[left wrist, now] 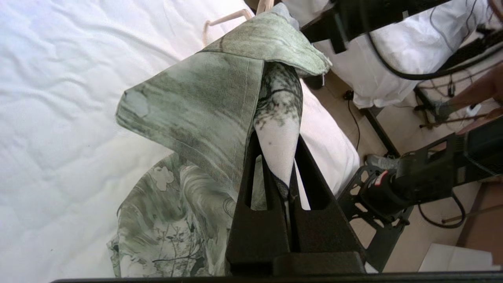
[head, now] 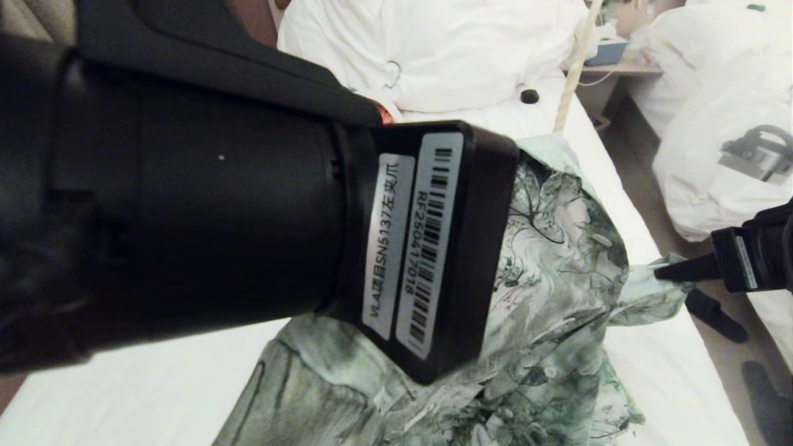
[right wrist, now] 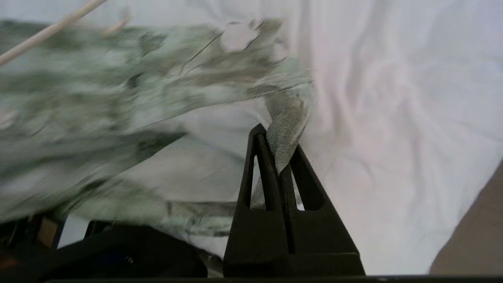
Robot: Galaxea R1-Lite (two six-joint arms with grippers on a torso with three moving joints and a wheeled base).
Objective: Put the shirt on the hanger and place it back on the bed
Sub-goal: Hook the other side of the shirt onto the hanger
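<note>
Holding the shirt [head: 557, 248] aloft over the bed [head: 155, 390], gathered and bunched at centre right of the head view, with the lower folds trailing toward the bottom edge of the frame. Left pincer [left wrist: 279, 173] clamped together on a fold of the shirt, as shown at lower centre of the left wrist view, where pale printed cloth is pinched between the two dark fingers; in the head view only the black housing of that arm, filling the left and centre of the frame. Right pincer [right wrist: 281, 157] likewise clamped on an edge of the shirt, seen at lower centre of the right wrist view; in the head view entering from the right edge, tips touching a corner of cloth. Hanger [head: 573, 74] visible as a slim cream rod rising at upper centre right of the head view, just above the shirt; whether inserted in the collar or merely behind the cloth, not determinable. Judged progress: early to middle stage. Done: shirt lifted and gripped at two points. Remaining: spreading the neck opening, seating both shoulders over the hanger arms, then laying the assembly back down on the white sheet. No sign yet of shoulders draped over the hanger.
</note>
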